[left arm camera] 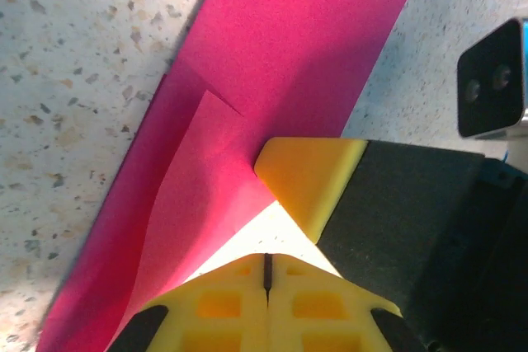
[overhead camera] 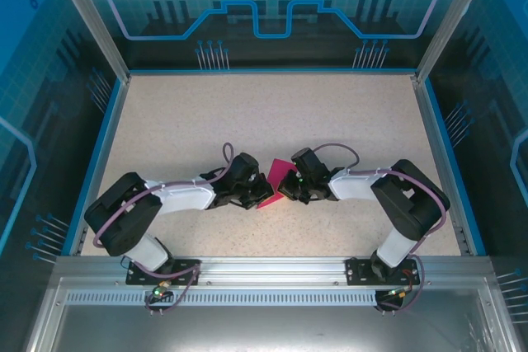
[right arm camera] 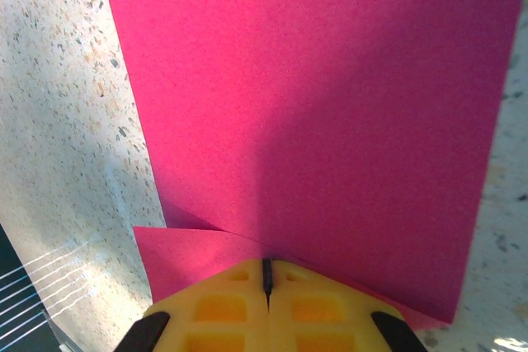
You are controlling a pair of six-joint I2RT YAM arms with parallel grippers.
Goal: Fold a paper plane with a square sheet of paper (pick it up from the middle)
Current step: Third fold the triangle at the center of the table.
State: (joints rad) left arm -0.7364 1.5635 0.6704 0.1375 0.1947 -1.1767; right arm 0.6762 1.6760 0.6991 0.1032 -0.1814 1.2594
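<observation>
The left fingers (left arm camera: 227,307) are pressed together, tips at the edge of the square sheet of paper (left arm camera: 289,47). The right fingers (right arm camera: 223,311) are shut too, at a folded flap; I cannot tell if they pinch it. The sheet lies mid-surface between the arms. Thin, light and limp, it likely creases easily; grip an edge. The surface (overhead camera: 247,113) is open on the far side, inside a blue rim (overhead camera: 97,150).
</observation>
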